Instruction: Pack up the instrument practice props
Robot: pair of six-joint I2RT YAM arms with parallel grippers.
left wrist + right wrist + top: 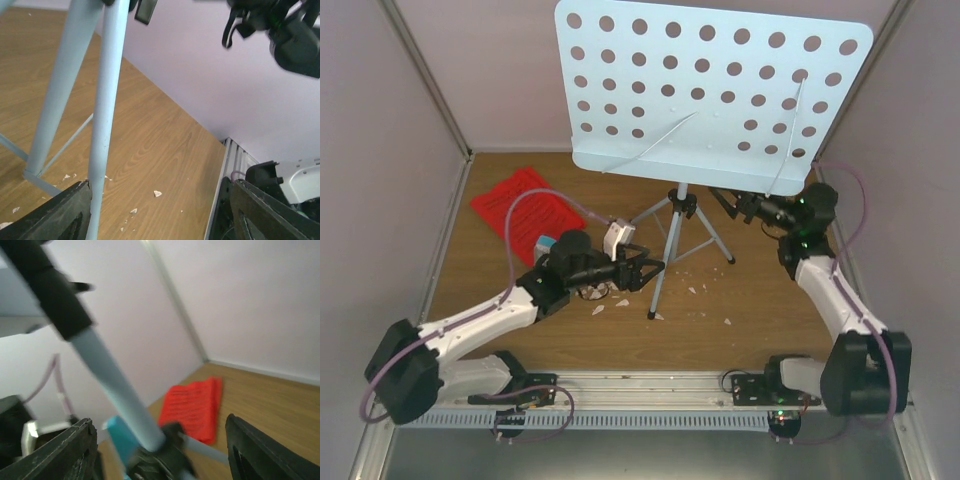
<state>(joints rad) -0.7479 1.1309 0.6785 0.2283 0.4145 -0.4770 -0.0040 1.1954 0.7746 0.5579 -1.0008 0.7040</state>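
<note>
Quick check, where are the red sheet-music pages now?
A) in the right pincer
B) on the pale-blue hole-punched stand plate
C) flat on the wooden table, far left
C: the red sheet-music pages lie flat on the wooden table, left of the pale-blue tripod legs.

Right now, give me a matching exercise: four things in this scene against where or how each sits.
1. pale-blue metal music stand with hole-punched plate
2. red paper sheet-music pages
3. small white scraps
4. left pincer

a. scattered around the stand's feet
b. open, straddling a tripod leg
c. flat at far left of the wooden table
d. upright mid-table

Pairs: 1-d, 2-c, 3-a, 4-b.
</note>
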